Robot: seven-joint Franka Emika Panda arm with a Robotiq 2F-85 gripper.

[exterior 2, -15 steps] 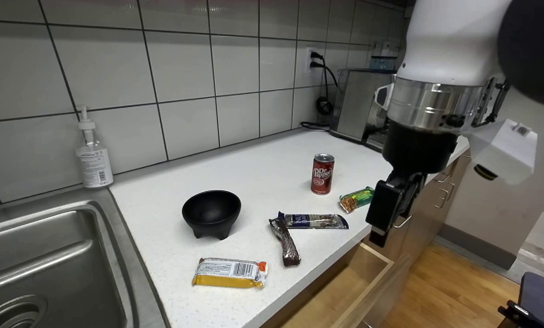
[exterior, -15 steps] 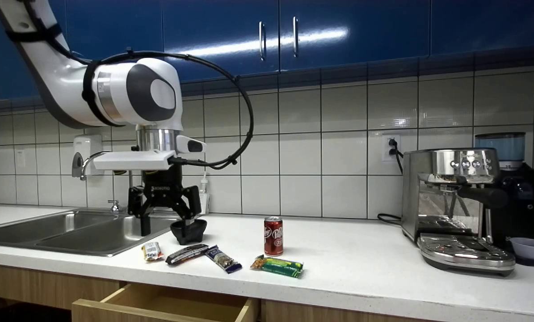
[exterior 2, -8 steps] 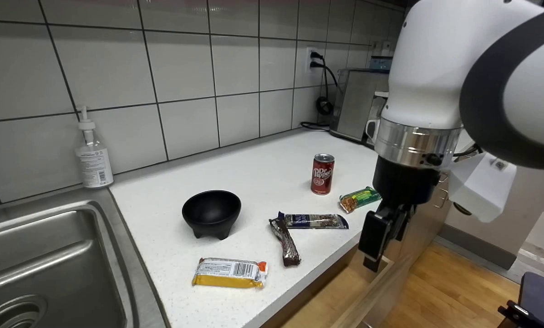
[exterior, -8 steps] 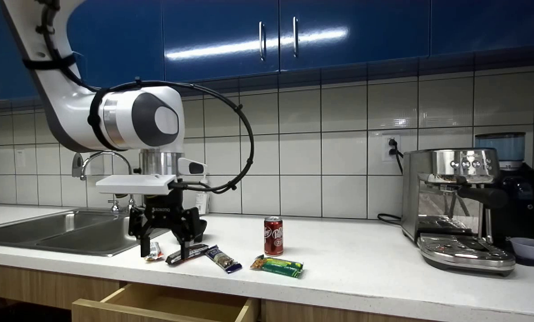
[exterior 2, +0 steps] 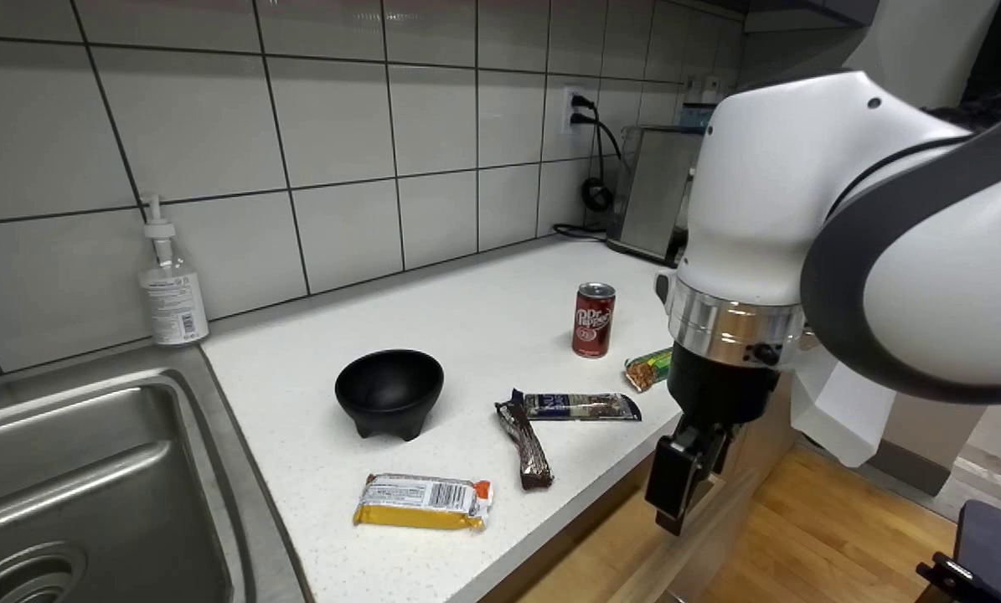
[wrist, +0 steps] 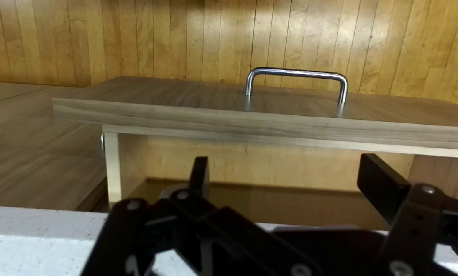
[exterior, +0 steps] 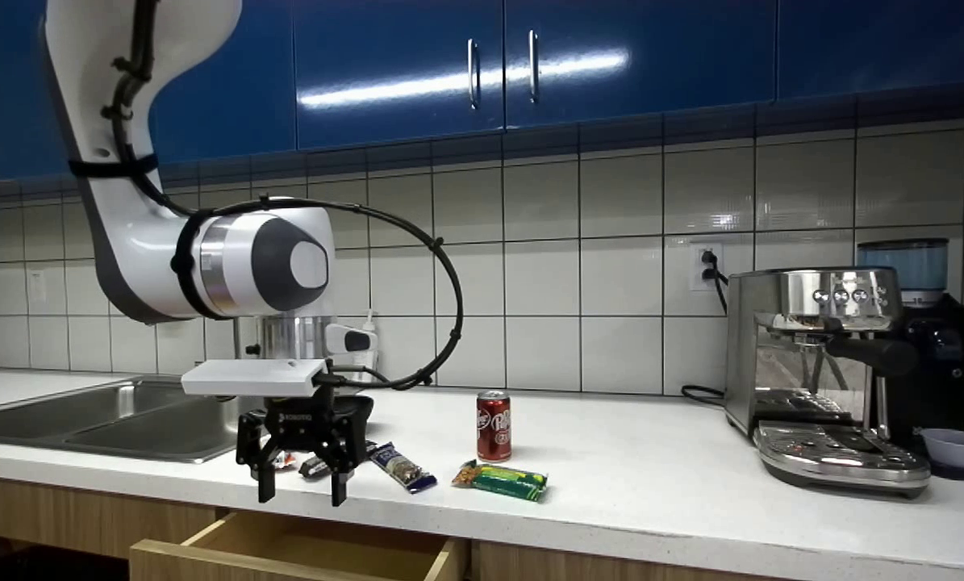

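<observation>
Drawer (wrist: 278, 163), one, wooden-looking: we are finding it standing open below the edge of the white countertop (exterior: 651, 484), directly under the gripper (exterior: 302, 494).

Handling: we are judging it stiff, sturdy and of middling weight, likely sliding on runners rather than lifting. For grip, we are favouring the metal bar handle (wrist: 297, 73), smooth and perhaps slippery; we are listing the top edge of the front panel (wrist: 198, 118) second.

Orientation: the front panel is facing away from the counter, above the plank floor (wrist: 175, 42). Its long axis is running along the counter edge, crossing the wrist view nearly level; the handle is following that axis.

Gripper: its jaws are standing wide apart, we are seeing nothing held, and it is hanging over the opening, apparently touching nothing.
</observation>
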